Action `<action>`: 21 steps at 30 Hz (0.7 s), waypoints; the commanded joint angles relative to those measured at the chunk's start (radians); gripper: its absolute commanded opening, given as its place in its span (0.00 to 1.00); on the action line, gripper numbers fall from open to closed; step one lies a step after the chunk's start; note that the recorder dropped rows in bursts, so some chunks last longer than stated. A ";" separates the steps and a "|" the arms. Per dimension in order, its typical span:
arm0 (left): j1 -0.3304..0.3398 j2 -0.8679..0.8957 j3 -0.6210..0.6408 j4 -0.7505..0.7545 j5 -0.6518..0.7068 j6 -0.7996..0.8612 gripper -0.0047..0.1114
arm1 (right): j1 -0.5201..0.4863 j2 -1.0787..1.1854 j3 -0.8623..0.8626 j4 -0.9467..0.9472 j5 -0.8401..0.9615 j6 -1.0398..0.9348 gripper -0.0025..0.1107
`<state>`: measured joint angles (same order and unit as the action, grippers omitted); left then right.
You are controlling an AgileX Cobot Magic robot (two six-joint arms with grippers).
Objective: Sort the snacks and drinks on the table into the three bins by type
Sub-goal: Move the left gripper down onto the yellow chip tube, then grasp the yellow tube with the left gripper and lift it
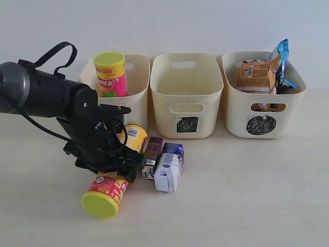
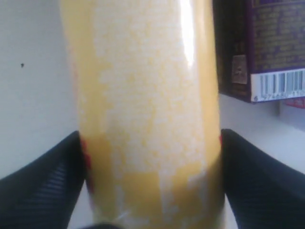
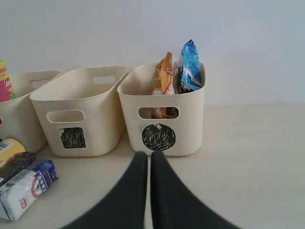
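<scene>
Straddling the yellow canister (image 1: 110,188), the left gripper (image 2: 150,136) has one black finger (image 2: 52,181) flush against each side. Cannot tell whether the fingers are pressing or only touching. Canister lies on its side on the table (image 1: 257,195), left of centre, with its yellow lid pointing at the near edge.

Right gripper (image 3: 149,162): fingers closed together, nothing between them, hanging over the table in front of the circle-marked bin (image 1: 288,113).

Cartons: a tight cluster just beside the yellow canister, toward the table's middle. The dark purple-brown carton (image 1: 152,154) is nearest the canister. The blue-purple carton (image 1: 174,150) is just beside it, and its near end is white-grey.

Bins: three in a row along the far edge.
- Left bin (image 1: 139,98): the magenta canister (image 1: 111,74) stands upright inside, lid up. The arm hides this bin's mark.
- Middle bin (image 1: 185,110): black square on its front.
- Circle-marked bin, far right: the orange-brown bag (image 1: 255,76) and the blue bag (image 1: 282,54) stand inside, tops above the rim.
</scene>
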<state>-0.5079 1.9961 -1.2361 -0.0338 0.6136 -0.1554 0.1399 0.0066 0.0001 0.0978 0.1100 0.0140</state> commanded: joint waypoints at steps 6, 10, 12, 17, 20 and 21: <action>-0.003 -0.032 -0.004 0.056 0.034 -0.010 0.08 | -0.003 -0.007 0.000 -0.003 -0.001 0.002 0.02; -0.003 -0.105 -0.004 0.068 0.083 -0.010 0.08 | -0.003 -0.007 0.000 -0.003 -0.001 0.005 0.02; -0.003 -0.183 -0.004 0.068 0.101 -0.010 0.08 | -0.003 -0.007 0.000 -0.003 -0.001 0.005 0.02; -0.003 -0.334 -0.006 0.068 0.111 -0.010 0.08 | -0.003 -0.007 0.000 -0.003 -0.001 0.005 0.02; -0.003 -0.403 -0.026 0.068 0.119 -0.010 0.08 | -0.003 -0.007 0.000 -0.003 -0.001 0.005 0.02; -0.003 -0.420 -0.035 0.068 0.119 -0.010 0.08 | -0.003 -0.007 0.000 -0.003 -0.001 0.005 0.02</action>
<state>-0.5079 1.6360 -1.2470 0.0270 0.7412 -0.1554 0.1399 0.0066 0.0001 0.0978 0.1100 0.0178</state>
